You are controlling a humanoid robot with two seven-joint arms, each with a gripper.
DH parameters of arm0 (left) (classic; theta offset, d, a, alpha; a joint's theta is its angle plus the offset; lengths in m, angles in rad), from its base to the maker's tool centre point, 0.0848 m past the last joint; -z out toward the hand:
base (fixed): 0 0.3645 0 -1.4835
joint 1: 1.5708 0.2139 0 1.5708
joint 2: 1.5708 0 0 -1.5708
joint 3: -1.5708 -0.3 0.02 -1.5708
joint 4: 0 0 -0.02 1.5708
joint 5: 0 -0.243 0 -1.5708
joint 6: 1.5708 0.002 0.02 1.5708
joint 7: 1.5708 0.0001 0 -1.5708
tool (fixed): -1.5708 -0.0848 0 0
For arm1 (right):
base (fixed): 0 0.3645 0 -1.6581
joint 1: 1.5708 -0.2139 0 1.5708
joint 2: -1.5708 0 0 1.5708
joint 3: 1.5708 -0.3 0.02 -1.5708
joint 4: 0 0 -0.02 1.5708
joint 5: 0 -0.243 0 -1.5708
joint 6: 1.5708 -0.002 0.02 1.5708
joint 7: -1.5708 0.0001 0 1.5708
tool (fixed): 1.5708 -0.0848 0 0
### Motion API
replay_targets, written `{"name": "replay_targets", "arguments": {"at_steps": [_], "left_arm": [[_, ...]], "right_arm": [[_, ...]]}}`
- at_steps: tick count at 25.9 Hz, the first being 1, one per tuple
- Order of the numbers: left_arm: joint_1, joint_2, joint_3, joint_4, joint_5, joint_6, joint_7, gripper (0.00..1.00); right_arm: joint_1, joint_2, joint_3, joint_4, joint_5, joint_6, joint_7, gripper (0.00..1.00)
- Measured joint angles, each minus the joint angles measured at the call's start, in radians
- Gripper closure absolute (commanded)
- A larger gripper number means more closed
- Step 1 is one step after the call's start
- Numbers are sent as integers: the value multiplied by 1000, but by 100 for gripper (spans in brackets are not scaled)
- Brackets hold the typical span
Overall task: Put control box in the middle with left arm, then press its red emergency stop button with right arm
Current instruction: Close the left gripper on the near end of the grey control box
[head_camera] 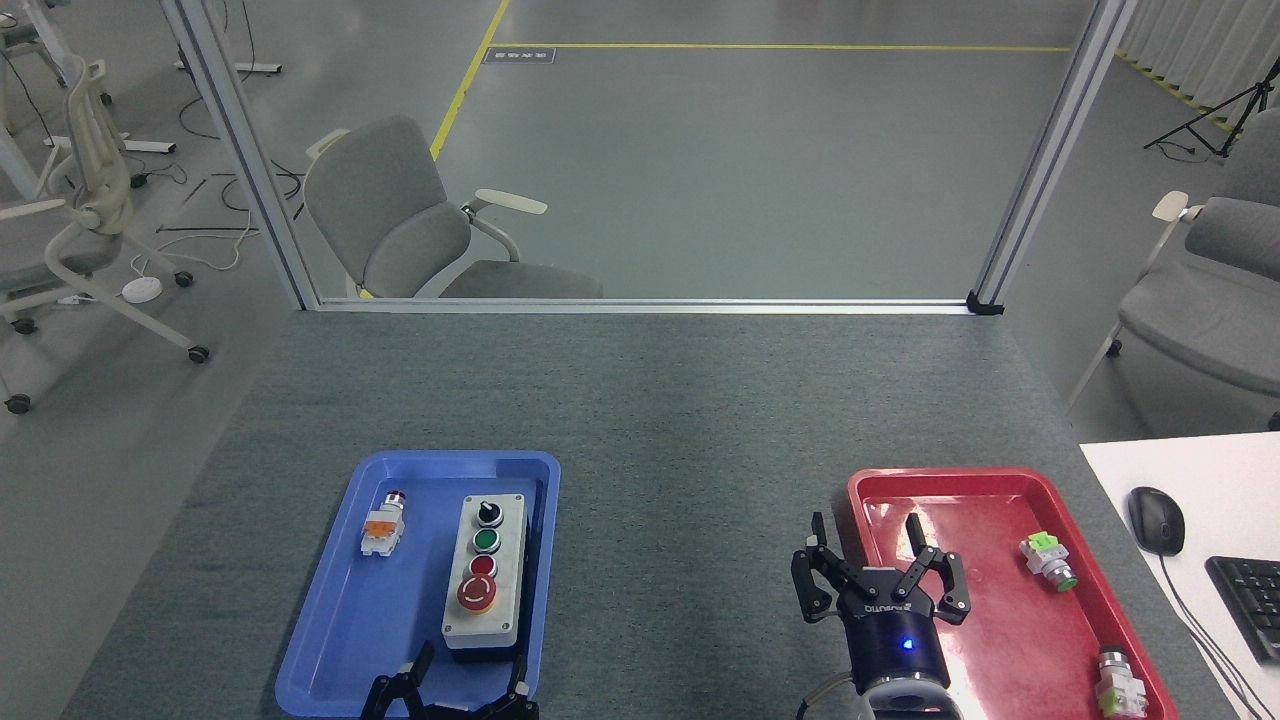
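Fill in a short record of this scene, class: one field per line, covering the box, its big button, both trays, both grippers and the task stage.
Control box: oblong light grey plastic control box lying in the blue plastic tray, right part
Emergency stop: big red mushroom emergency stop button, nearest end of the box's row
Loose part: small orange-and-white push-button part, same tray, left of box
Left gripper: open, at the box's near end
Right gripper: open, at the red plastic tray left rim
Middle tabletop: bare
Stage: box not yet moved
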Motion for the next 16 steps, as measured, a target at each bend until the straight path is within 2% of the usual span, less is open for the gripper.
{"name": "replay_targets", "arguments": {"at_steps": [16], "left_arm": [[-118, -11, 2, 146, -7, 36, -19, 1]], "right_arm": [[3, 3, 2, 2, 0, 0, 1, 2]]}}
